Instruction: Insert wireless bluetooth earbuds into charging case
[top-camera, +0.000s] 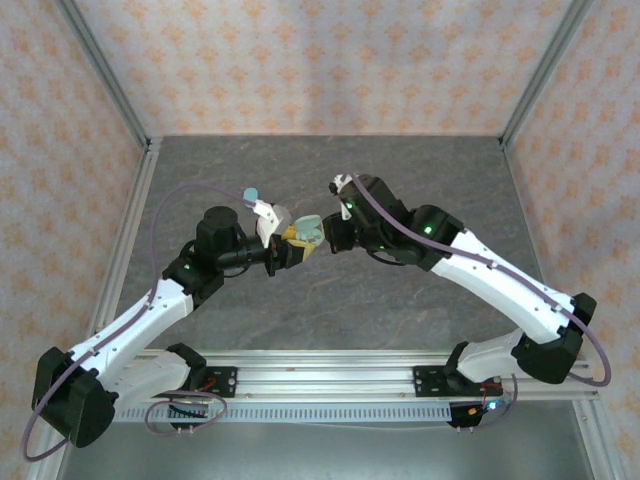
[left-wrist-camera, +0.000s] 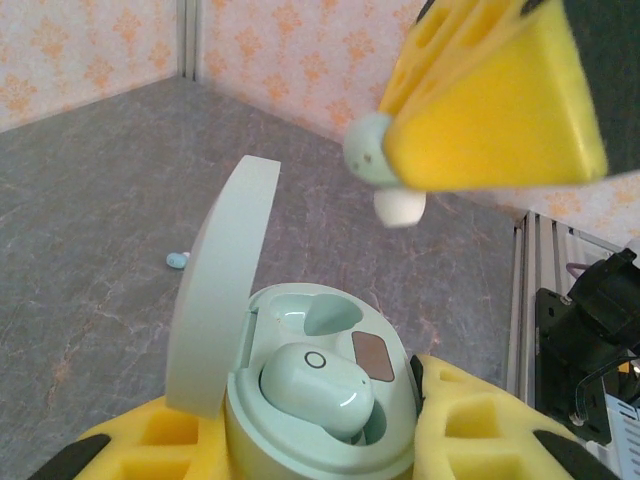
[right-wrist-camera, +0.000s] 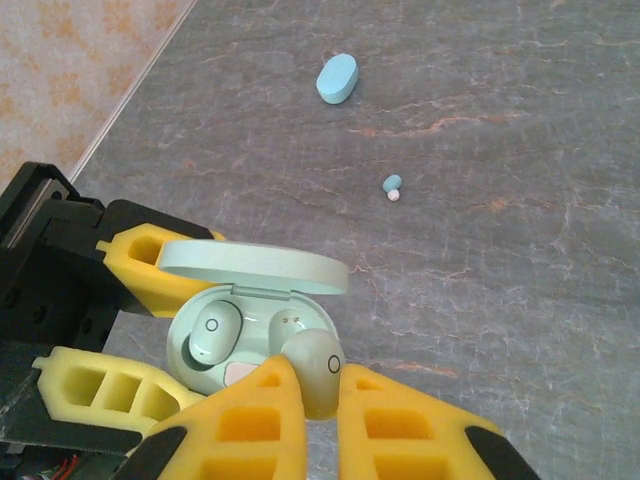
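My left gripper (left-wrist-camera: 320, 445) is shut on a mint-green charging case (left-wrist-camera: 300, 440), held off the table with its lid (left-wrist-camera: 220, 290) swung open. One mint earbud (left-wrist-camera: 318, 385) sits in the near socket; the far socket (left-wrist-camera: 318, 308) is empty. My right gripper (right-wrist-camera: 318, 400) is shut on the second mint earbud (right-wrist-camera: 315, 370) and holds it just above the case (right-wrist-camera: 215, 365), over the empty socket. From the left wrist that earbud (left-wrist-camera: 380, 160) hangs under the right gripper's yellow fingers (left-wrist-camera: 500, 110). In the top view both grippers (top-camera: 290, 252) (top-camera: 325, 235) meet at mid-table.
A closed pale blue case (right-wrist-camera: 337, 78) lies on the grey table, farther off, and shows in the top view (top-camera: 251, 193). One pale blue earbud (right-wrist-camera: 392, 185) lies loose between it and the grippers; the left wrist view shows this earbud (left-wrist-camera: 177, 260) beside the lid.
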